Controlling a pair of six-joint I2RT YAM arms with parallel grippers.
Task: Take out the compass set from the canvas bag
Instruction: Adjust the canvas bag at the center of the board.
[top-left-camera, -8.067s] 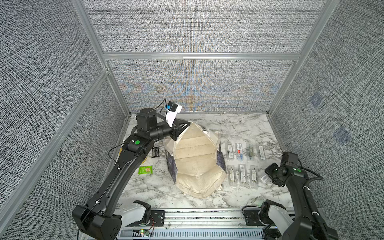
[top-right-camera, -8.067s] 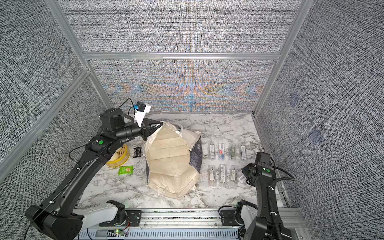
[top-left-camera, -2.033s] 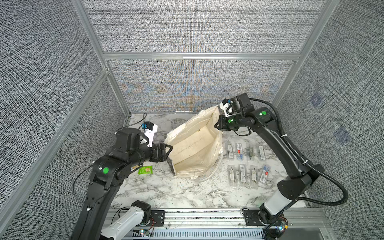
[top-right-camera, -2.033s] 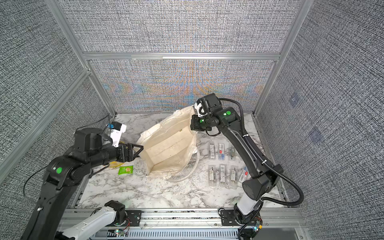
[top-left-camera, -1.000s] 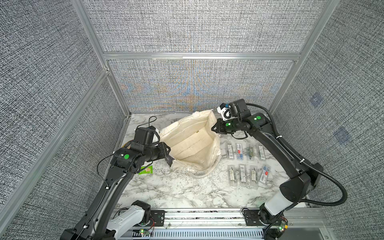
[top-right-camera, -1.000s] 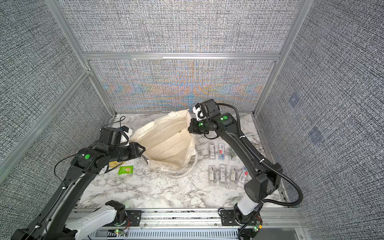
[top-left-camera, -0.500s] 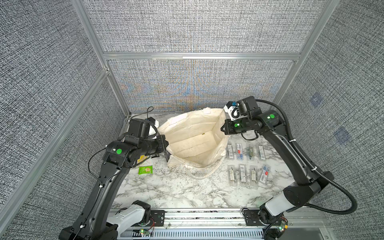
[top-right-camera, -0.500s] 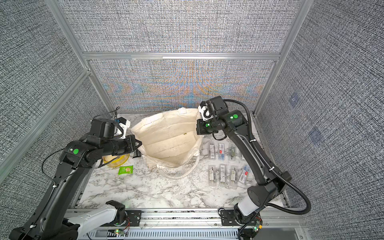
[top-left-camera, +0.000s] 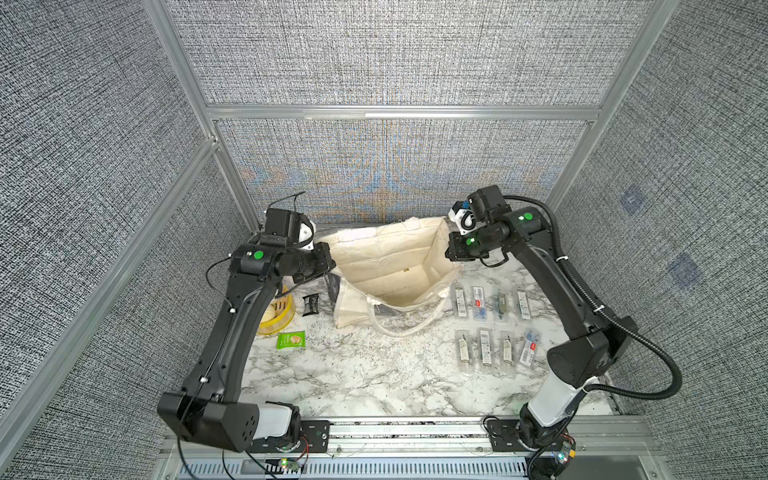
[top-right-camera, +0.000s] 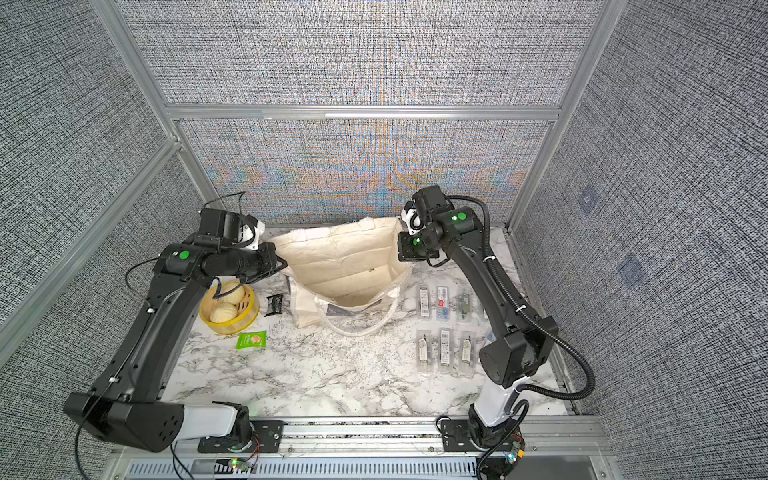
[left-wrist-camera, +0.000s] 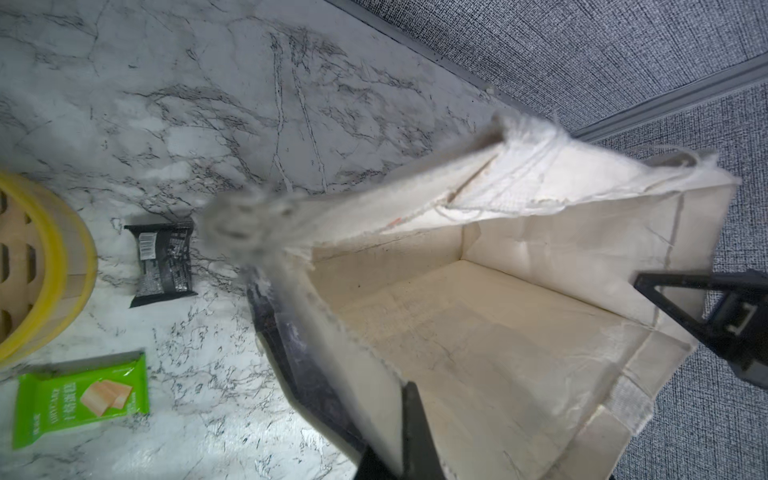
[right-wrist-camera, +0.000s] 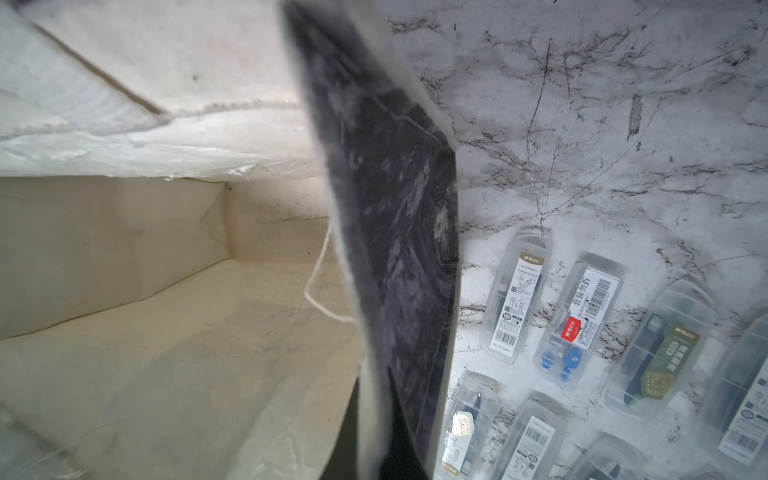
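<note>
Left gripper (top-left-camera: 331, 266) just clamped the canvas bag (top-left-camera: 386, 259) rim; right gripper (top-left-camera: 450, 250) pinches the opposite rim; I see the mouth spread, interior apparently empty

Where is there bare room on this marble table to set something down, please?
The widest bare patch of table lies in front of the canvas bag, between the green packet and the compass cases. Crowded: the cases' side, and around the yellow basket and black packet.
</note>
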